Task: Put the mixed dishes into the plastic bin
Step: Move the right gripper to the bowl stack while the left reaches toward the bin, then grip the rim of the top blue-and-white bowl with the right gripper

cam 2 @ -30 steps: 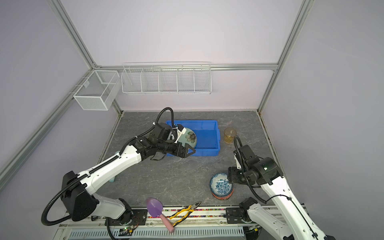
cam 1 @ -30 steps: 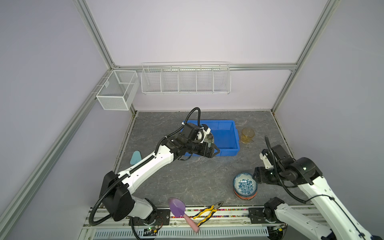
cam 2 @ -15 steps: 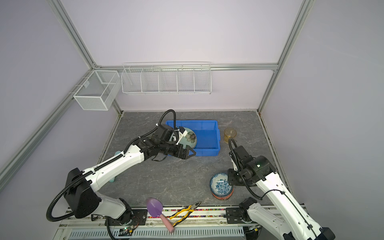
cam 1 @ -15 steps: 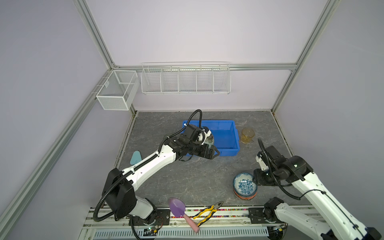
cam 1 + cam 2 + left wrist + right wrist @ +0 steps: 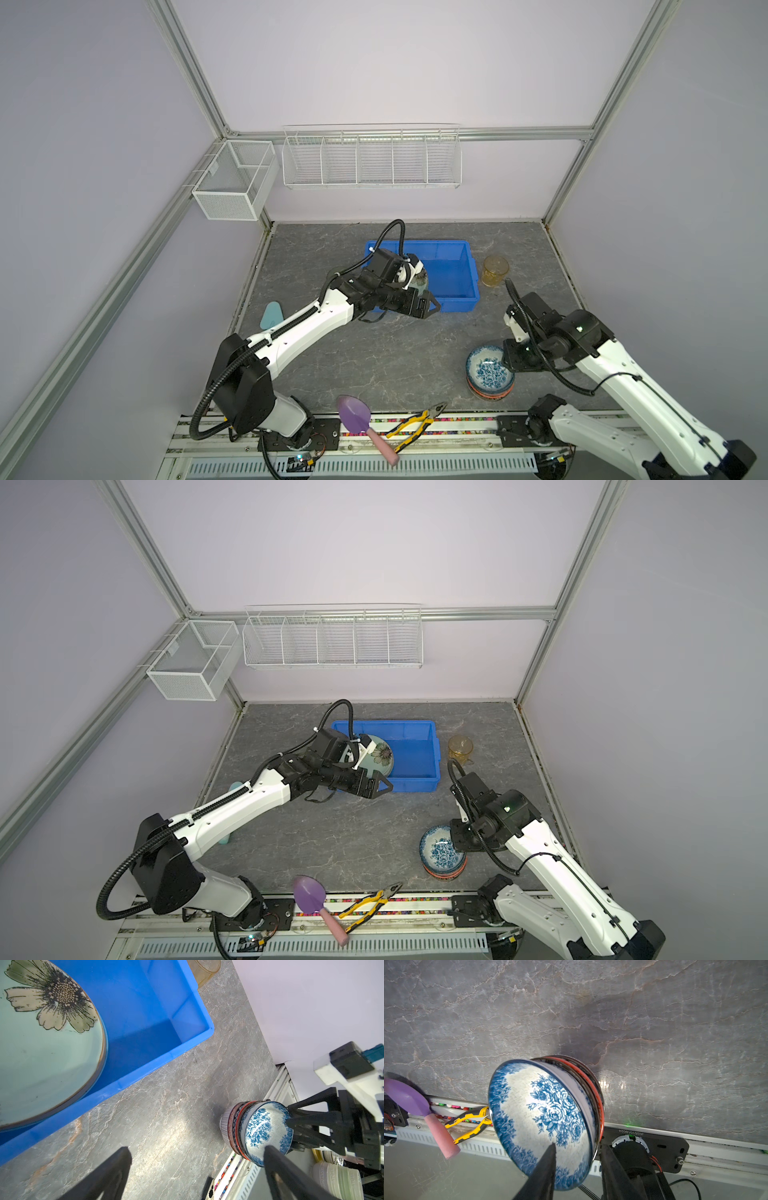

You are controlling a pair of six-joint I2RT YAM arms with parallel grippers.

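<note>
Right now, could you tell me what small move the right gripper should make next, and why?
Probably close the right gripper onto the rim of the blue floral bowl: one finger is inside it, the other outside, with a gap showing, so it seems not yet pinched.

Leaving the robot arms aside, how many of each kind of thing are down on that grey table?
Plates: 1, the flower plate in the blue bin
Bowls: 3, it seems, nested in one stack
Tumblers: 1, the amber tumbler
Trowels: 2, purple trowel and teal trowel
Pliers: 1
Bins: 1
Total: 9
</note>
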